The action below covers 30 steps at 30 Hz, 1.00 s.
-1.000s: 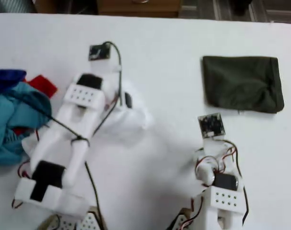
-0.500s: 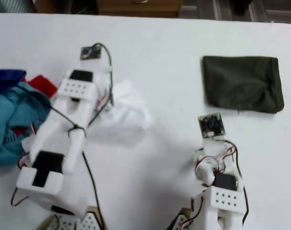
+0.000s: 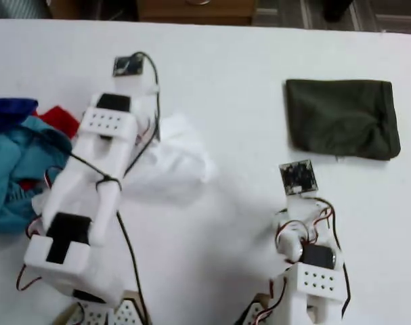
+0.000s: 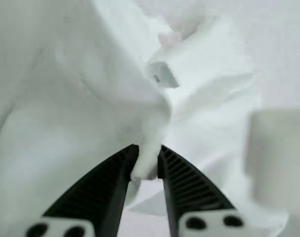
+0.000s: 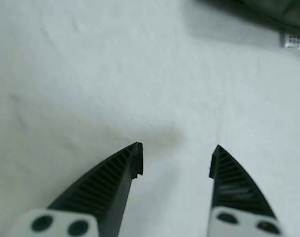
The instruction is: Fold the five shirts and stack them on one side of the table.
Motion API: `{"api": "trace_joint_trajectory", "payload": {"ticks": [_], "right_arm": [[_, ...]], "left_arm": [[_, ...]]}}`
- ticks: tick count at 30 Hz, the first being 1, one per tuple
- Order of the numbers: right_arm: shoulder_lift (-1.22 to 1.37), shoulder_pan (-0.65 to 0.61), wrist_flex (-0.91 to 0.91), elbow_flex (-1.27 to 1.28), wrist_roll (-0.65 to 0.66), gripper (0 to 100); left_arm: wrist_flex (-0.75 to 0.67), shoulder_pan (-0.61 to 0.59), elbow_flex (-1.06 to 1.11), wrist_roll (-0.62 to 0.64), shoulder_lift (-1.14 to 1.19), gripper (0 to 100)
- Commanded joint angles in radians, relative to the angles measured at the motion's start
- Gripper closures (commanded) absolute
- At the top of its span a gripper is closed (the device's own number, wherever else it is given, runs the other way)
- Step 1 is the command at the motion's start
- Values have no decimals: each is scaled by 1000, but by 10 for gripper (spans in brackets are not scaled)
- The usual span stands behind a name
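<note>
A crumpled white shirt (image 3: 175,159) lies left of the table's middle, partly under the left arm. My left gripper (image 4: 148,157) is shut on a fold of the white shirt (image 4: 90,113). A folded dark green shirt (image 3: 342,118) lies at the back right. A heap of blue, teal and red shirts (image 3: 22,156) sits at the left edge. My right gripper (image 5: 175,159) hangs open above bare white table, with the green shirt's edge (image 5: 258,10) farther off. The right arm (image 3: 303,250) stands near the front edge.
The table (image 3: 239,74) is covered in white cloth. Cables run along the left arm (image 3: 90,183). Wooden furniture (image 3: 191,10) stands beyond the far edge.
The left arm has swung left and slightly back. The right arm has kept still.
</note>
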Motion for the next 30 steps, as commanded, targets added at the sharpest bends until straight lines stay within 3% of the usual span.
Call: {"api": "trace_joint_trajectory", "payload": {"ticks": [1, 4, 20, 24, 28, 30], "right_arm": [[-19, -8, -18, -5, -9, 775], [-19, -8, -18, -5, -9, 775], [-19, -8, -18, -5, -9, 775], [-19, -8, -18, -5, -9, 775], [-19, -8, -19, -5, -9, 775], [-19, -8, -19, -5, -9, 775]], "left_arm": [[-2, 2, -85, -60, -9, 812], [-8, 0, -111, -77, -8, 752], [-58, 72, -101, -75, 204, 753], [-35, 75, -131, -77, 198, 822], [81, 72, -197, -72, 199, 984], [149, 71, -228, -71, 199, 969]]}}
